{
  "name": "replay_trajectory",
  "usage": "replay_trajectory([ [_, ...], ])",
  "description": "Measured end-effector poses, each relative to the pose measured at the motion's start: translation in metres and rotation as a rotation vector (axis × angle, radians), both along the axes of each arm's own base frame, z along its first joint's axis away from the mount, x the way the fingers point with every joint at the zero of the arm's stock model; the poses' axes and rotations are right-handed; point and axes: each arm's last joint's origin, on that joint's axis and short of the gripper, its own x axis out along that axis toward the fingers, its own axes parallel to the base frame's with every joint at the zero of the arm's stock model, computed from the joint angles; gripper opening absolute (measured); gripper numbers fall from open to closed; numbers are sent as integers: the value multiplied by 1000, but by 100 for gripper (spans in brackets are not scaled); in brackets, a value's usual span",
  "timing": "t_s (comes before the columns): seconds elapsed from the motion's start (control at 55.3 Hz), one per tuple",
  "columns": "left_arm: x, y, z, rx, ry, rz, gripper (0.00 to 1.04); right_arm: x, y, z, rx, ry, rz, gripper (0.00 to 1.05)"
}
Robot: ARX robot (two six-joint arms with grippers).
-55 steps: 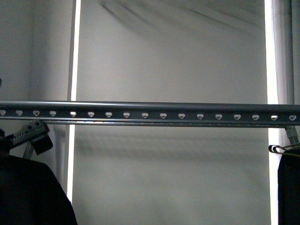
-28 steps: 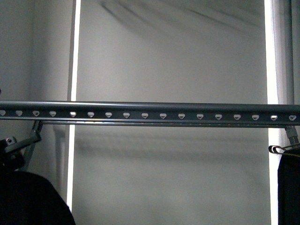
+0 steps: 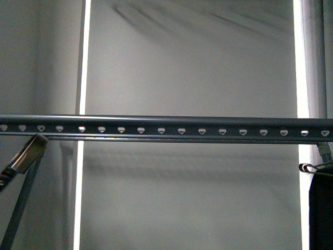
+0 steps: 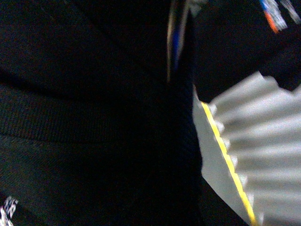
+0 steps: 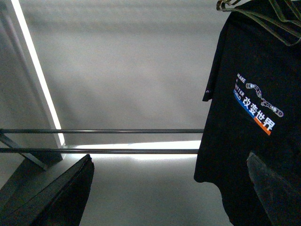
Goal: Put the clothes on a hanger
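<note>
Now, black T-shirt (image 5: 244, 155) on hanger (image 5: 263, 21)

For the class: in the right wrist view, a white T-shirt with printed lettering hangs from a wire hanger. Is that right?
Not quite. The T-shirt is black, not white. It does carry printed lettering and hangs from the wire hanger. The right wrist view shows this.

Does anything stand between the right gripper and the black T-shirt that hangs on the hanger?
Nothing visible does. The right gripper is open, and the black T-shirt hangs close beside it; one finger overlaps its lower part in the right wrist view.
</note>
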Motion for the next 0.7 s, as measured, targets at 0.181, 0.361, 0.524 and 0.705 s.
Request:
replay_trajectory([
  [0.181, -22, 9, 17, 397, -214, -372, 4, 0, 0, 0, 0, 0, 0, 97],
  [0.361, 21, 3, 41, 942, -826, -547, 5, 0, 0, 0, 0, 0, 0, 97],
  [0.524, 53, -20, 73, 1261, -1292, -686, 5, 0, 0, 0, 0, 0, 0, 97],
  [0.705, 76, -50, 87, 1429, -1560, -902, 4, 0, 0, 0, 0, 0, 0, 97],
])
